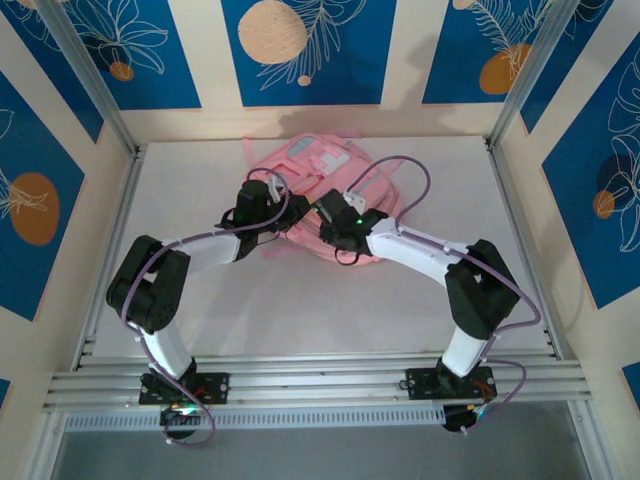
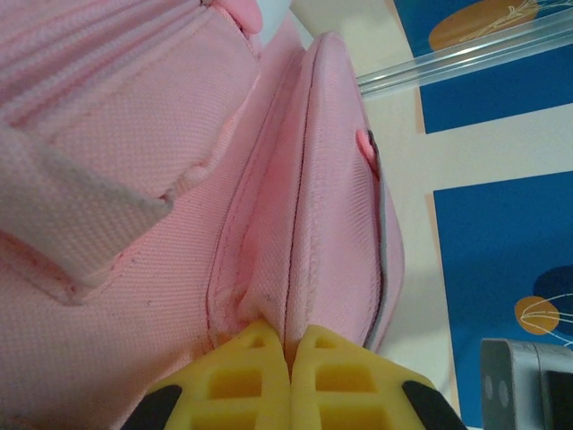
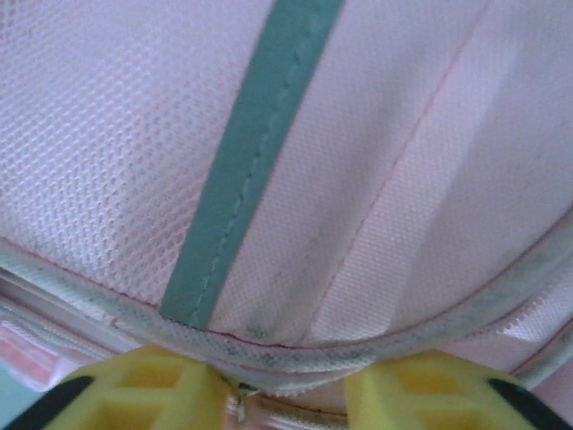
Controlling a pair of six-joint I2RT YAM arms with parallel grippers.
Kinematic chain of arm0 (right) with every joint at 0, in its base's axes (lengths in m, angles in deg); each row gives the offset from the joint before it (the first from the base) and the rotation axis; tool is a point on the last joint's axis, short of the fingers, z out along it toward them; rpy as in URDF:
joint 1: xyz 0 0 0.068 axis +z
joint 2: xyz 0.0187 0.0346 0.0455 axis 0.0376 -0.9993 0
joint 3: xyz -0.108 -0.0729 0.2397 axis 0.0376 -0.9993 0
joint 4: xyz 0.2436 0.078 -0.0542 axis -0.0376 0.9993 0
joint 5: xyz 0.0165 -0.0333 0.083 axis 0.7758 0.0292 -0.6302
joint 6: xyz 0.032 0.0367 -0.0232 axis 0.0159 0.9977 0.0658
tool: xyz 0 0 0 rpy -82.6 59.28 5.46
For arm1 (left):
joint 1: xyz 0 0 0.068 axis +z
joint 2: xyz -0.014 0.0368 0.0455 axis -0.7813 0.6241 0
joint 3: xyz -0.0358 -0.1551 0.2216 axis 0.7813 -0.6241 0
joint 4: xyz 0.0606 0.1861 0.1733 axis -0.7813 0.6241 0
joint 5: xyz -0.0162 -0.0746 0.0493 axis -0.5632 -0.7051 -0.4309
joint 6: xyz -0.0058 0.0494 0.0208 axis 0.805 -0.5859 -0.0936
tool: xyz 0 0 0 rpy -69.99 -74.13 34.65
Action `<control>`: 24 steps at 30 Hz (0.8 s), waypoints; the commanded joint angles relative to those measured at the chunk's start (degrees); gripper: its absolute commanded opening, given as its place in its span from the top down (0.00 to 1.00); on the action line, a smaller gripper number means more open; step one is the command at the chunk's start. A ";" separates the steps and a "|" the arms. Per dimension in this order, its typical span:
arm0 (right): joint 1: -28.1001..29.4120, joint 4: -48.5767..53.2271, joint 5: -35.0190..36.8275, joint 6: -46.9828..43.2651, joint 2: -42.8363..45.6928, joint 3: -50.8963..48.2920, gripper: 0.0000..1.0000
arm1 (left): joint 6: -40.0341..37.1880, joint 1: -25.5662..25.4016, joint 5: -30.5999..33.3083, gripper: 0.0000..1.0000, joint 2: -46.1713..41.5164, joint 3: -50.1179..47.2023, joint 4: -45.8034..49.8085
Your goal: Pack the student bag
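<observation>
At 6 o'clock in the top view you have metal rails (image 1: 320,385) across the near edge, with the arm bases bolted at 7 and 5 o'clock. Beyond them lies the pale, matte table (image 1: 300,310), fenced by metal posts. Cream walls carry blue panels (image 1: 300,45) with orange discs and white leaf drawings.

The student bag (image 1: 320,160) lies toward 12 o'clock on the table, near the back wall. It is a soft, slumped pink mound with a white-pink patch (image 1: 318,152) on top.

Your left tool (image 1: 258,200) reaches the bag's 8 o'clock side. In its wrist view the yellow fingers (image 2: 251,376) are clenched together on a fold of the bag's pink woven cloth (image 2: 179,224) at a stitched seam.

Your right tool (image 1: 332,215) is at the bag's 5 o'clock edge. In its wrist view its yellow fingers (image 3: 143,385) stand apart, with the bag's piped rim (image 3: 295,354) running across the gap. You cannot tell whether it is gripped. Above the rim is pale pink mesh (image 3: 403,179), crossed by a grey-green stitched stripe (image 3: 242,170).
</observation>
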 commanded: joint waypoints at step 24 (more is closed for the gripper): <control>-12.31 19.26 -16.00 -33.95 2.40 0.53 1.00 | -10.32 6.28 -6.13 1.00 -0.08 3.75 3.11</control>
